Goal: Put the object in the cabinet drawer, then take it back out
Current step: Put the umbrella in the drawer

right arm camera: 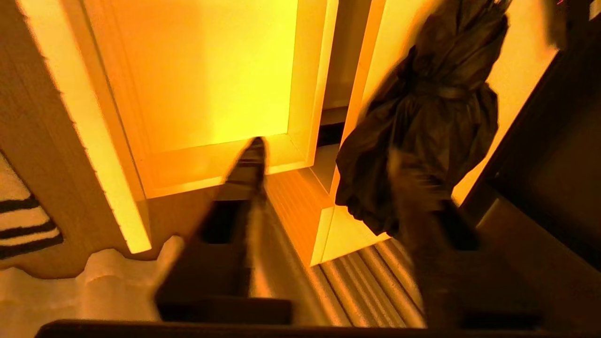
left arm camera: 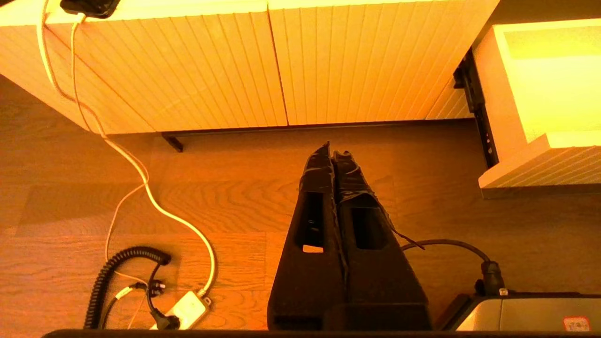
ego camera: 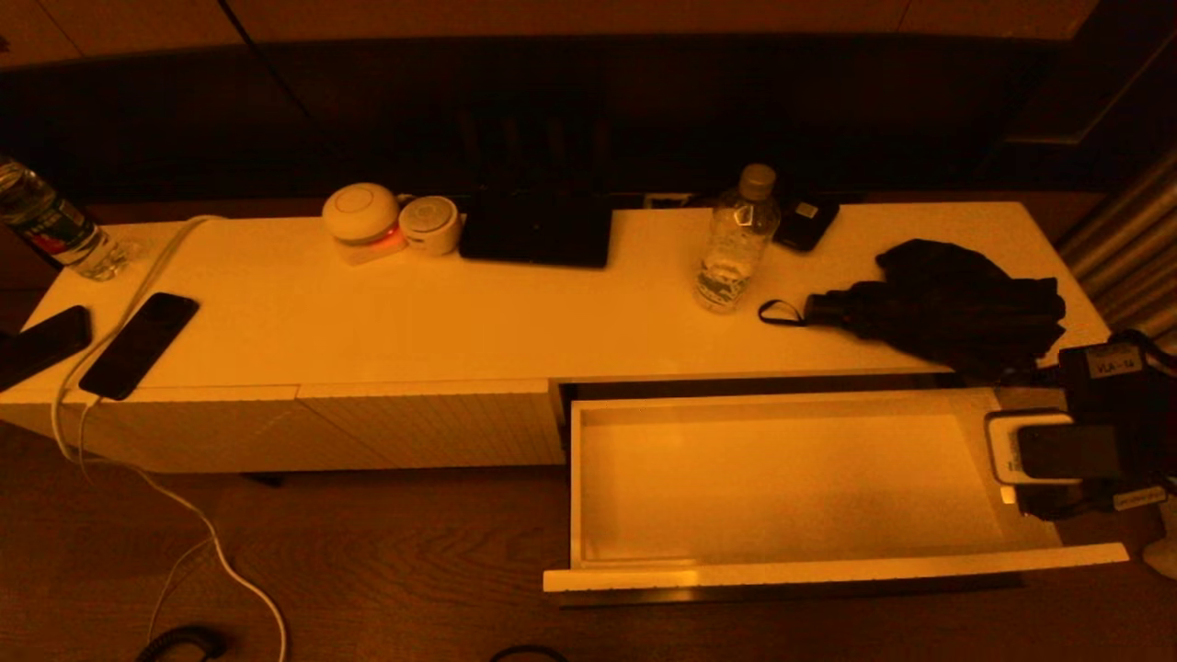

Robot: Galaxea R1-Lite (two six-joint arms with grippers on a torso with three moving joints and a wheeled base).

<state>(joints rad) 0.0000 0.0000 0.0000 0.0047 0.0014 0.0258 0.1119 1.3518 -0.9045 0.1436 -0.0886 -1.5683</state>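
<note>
My right gripper (right arm camera: pixel 328 188) hung open at the right end of the cabinet (ego camera: pixel 414 322), its two dark fingers (right arm camera: pixel 249 178) spread wide and holding nothing. One finger sat over the near corner of the drawer (ego camera: pixel 782 478); the other reached toward the umbrella (right arm camera: pixel 422 117), which lay just ahead of it on the cabinet top. From my head camera, only the bulk of that wrist showed, at the right edge beside the drawer's end.

The drawer stood pulled fully out, its plain inside bare. The umbrella (ego camera: pixel 947 303), black, folded and loosely bundled, rested on the top above the drawer's right half, its strap loop pointing toward a water bottle (ego camera: pixel 736 239) just beside it.

My left gripper (left arm camera: pixel 333 159) was parked low over the wooden floor (left arm camera: pixel 235 197) in front of the closed ribbed panels, its fingers pressed together with nothing between them.

I judged the umbrella to be the object to stow, and the step in hand to be the reach for it, with the drawer already opened. Next, I judged, the spread fingers would need to come down across the bundle's narrower part and close firmly, since loose fabric could slip or bunch, then carry it forward and down into the drawer
</note>
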